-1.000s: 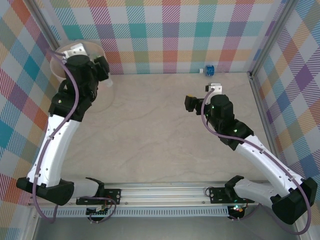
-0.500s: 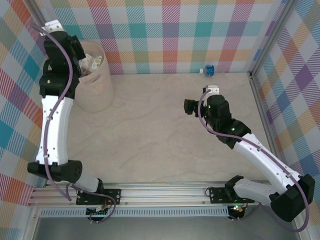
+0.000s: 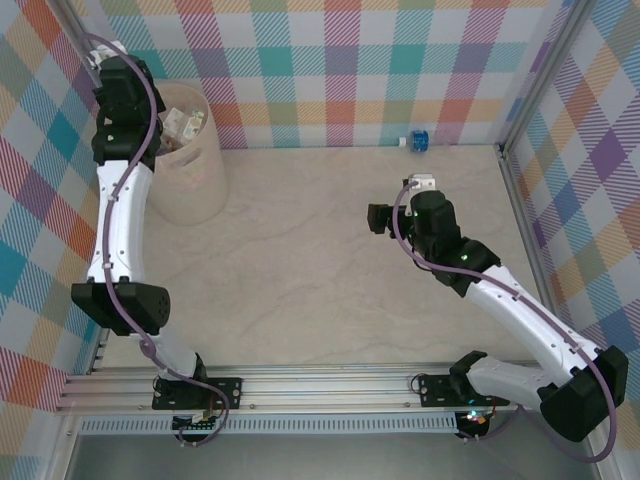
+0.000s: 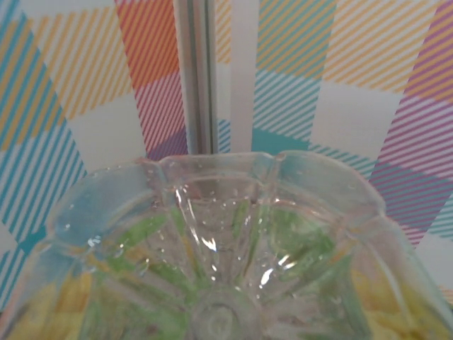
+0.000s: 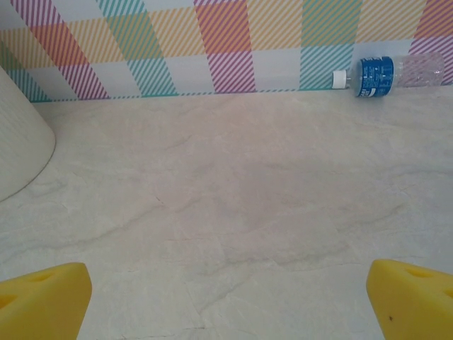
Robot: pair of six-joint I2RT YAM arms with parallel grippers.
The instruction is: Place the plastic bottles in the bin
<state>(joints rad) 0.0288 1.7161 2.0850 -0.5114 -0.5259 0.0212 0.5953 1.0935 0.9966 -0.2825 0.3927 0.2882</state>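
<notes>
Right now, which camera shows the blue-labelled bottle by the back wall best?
The right wrist view: the blue-labelled bottle lies on its side against the wall, white cap to the left, label and clear body plain. The top external view shows it as a small blue speck. The left wrist view looks at a different clear bottle up close.

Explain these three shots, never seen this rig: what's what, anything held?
Two robot arms are bolted to a table. The overhead picture looks down from behind them; the other two come from cameras on each wrist. The left gripper, raised near the beige bin already holding bottles, seems to grip a clear bottle with a green label, seen base-on. The right gripper is open and empty, yellow fingertips apart. One blue-labelled bottle lies by the far wall.
</notes>
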